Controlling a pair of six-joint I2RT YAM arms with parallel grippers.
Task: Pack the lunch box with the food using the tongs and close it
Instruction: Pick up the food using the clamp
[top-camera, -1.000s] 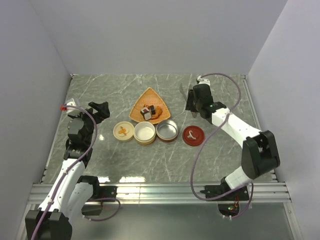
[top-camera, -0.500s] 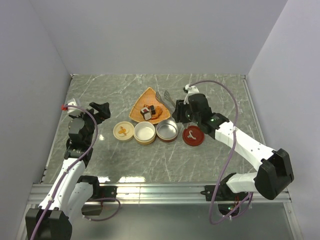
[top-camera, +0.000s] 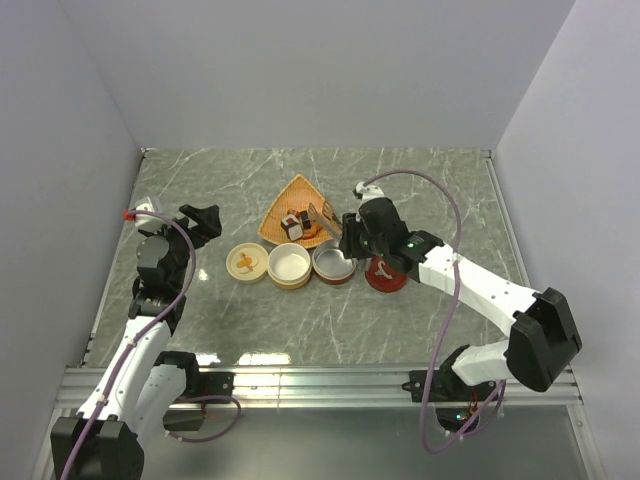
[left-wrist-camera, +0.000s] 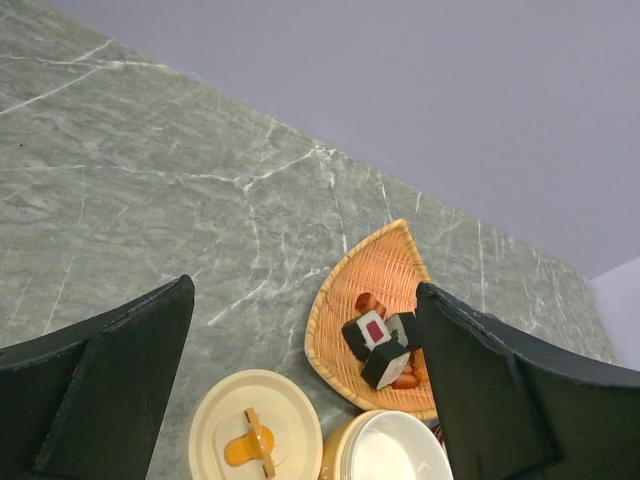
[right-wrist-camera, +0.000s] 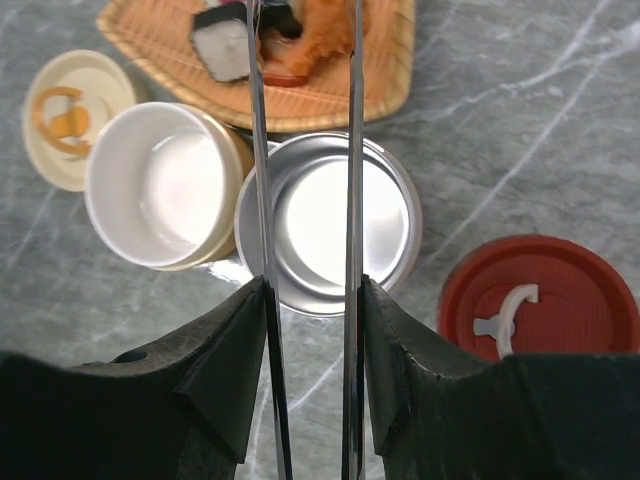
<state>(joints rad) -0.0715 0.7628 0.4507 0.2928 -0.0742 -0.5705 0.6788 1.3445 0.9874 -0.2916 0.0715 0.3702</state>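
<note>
Right gripper (right-wrist-camera: 305, 300), jaws half closed, clamps the grey tongs (right-wrist-camera: 353, 150), whose tips hover at the food (right-wrist-camera: 225, 40) heaped on a woven tray (right-wrist-camera: 390, 80) mid-worktop, toward the far edge. Best to straddle one roll (not the heap) before squeezing. Left gripper (left-wrist-camera: 305, 335) gapes wide and empty near the left edge.

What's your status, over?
Left hand open, empty. Right hand shut on tongs, tips over food in basket. Containers empty, uncovered. Nothing in the way.
</note>
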